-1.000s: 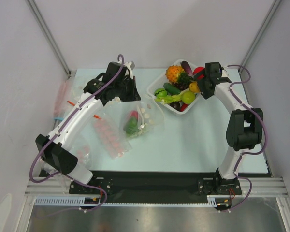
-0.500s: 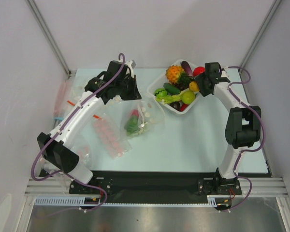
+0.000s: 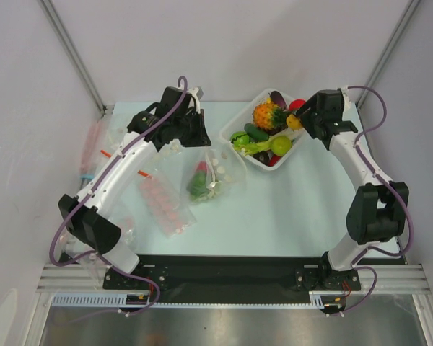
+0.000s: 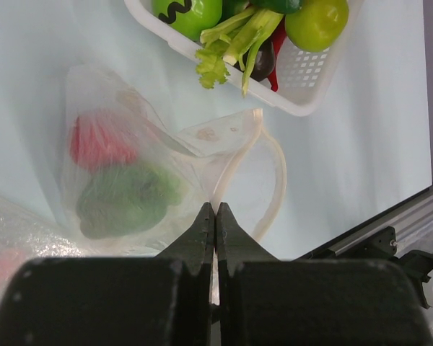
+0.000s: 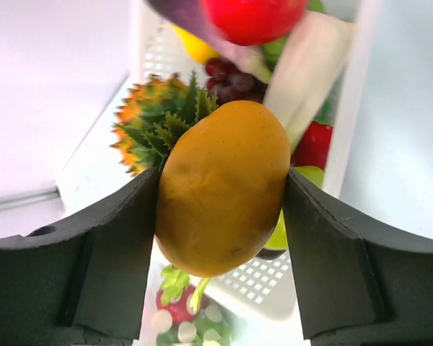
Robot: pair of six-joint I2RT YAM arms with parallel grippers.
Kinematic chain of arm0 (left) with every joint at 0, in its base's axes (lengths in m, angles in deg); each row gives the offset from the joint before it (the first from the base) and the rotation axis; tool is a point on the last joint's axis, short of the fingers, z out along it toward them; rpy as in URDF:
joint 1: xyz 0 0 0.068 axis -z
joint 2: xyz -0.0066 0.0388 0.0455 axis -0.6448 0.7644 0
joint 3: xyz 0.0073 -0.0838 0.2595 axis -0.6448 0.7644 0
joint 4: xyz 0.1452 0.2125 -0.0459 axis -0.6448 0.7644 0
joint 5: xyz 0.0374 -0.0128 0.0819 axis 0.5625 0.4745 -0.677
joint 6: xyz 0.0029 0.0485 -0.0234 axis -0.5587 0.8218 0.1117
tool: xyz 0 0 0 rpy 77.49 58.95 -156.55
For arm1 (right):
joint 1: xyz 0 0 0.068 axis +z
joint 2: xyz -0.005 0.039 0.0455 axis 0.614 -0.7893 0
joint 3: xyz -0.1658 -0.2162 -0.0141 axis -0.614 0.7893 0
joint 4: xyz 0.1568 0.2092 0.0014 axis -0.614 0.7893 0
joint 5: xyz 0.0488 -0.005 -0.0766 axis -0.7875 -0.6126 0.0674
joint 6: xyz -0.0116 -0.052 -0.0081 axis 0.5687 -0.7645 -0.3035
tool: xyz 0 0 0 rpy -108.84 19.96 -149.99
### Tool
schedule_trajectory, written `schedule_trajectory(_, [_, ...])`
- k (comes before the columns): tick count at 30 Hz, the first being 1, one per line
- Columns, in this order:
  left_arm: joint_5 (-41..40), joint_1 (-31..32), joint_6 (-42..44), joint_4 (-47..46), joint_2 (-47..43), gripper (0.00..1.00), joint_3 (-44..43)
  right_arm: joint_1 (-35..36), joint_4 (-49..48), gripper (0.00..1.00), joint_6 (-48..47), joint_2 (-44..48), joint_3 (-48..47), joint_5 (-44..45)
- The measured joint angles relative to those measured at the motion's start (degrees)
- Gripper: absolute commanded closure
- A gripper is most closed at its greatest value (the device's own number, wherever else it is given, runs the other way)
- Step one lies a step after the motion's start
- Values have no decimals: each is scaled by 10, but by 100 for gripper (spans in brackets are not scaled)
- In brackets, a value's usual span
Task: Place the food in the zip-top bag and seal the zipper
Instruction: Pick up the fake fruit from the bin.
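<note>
Two pieces (image 4: 119, 198) (red, green) are bagged in the zip-top bag (image 3: 206, 180), mid-tabletop, its rim pinched by the left gripper (image 4: 216, 210). A mango (image 5: 220, 173) is clamped in the right gripper (image 5: 220, 205); sealing remains undone.

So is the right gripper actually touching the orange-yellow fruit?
Touching. The right wrist view shows the right gripper clamped on the orange-yellow fruit, its jaws flush against opposite sides with no gap.

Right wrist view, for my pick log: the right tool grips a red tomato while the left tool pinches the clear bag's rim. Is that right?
No. The right tool grips a yellow-orange fruit, not a red tomato; the right wrist view shows it. The left tool does pinch the clear bag at its rim.
</note>
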Motion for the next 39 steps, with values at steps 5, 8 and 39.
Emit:
schedule_trajectory(5, [0,-2,6,6,7,100,-13,0,-20,59,-48,31,8,-55])
schedule_trajectory(8, [0,-2,10,8,11,100,-16,0,-23,54,-65,32,15,-86])
schedule_trajectory(39, [0,-2,7,10,14,100,-17,-22,-27,23,-87,-101,5,-176])
